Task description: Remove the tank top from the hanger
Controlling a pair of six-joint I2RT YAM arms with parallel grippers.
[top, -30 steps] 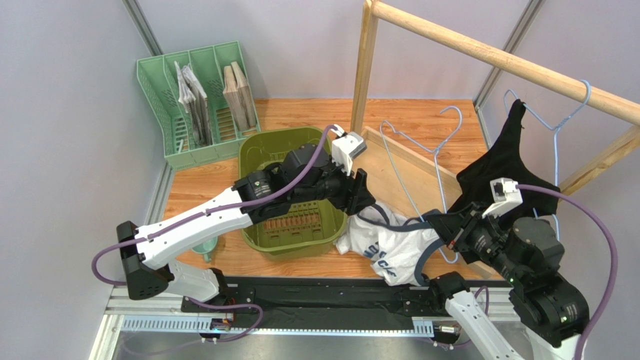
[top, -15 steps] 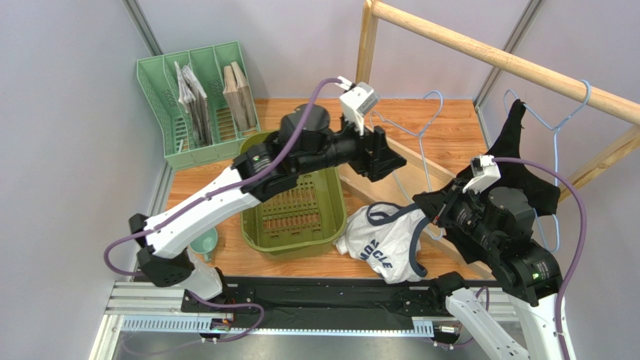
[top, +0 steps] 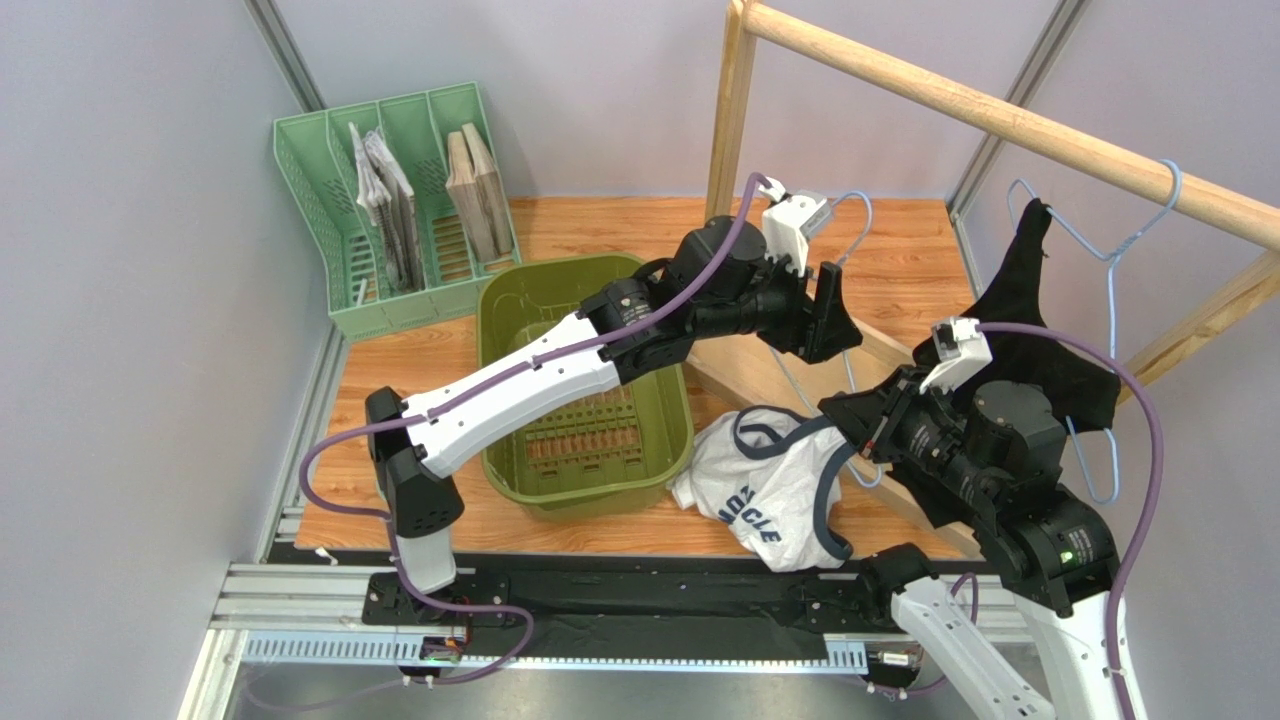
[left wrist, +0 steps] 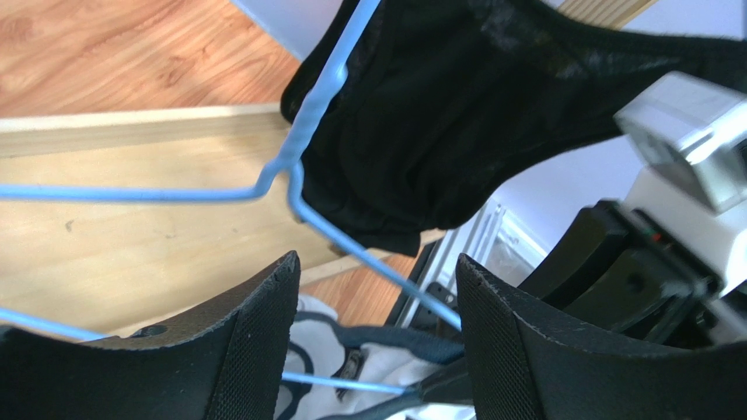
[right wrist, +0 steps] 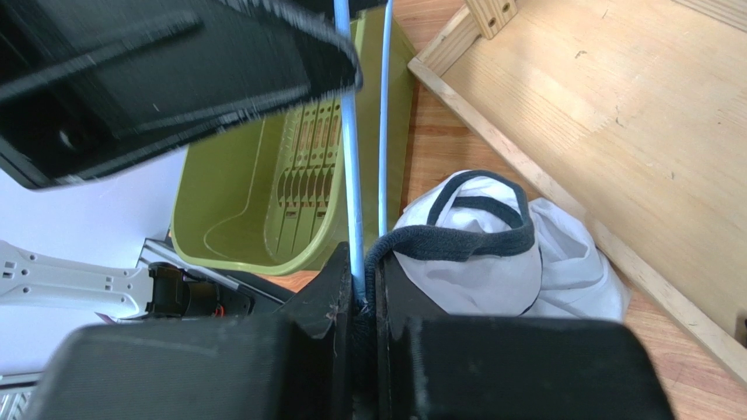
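Near centre, right gripper [right wrist: 364, 297] jaws pinch strap of white navy-trimmed tank top [top: 759, 495]; parted left gripper [left wrist: 377, 262] jaws straddle light-blue wire hanger [left wrist: 131, 192]: clamp before pulling.

I see two arms of the same make: the left arm [top: 511, 375] and the right arm [top: 969, 668] have long white links joined by rounded black housings [top: 1037, 495]. A thin purple cable [top: 1156, 465] runs outside along each arm. Each wrist carries a small white camera box [top: 793, 218]. The fingers [left wrist: 254, 350] are black and broad, with a fine grainy surface.
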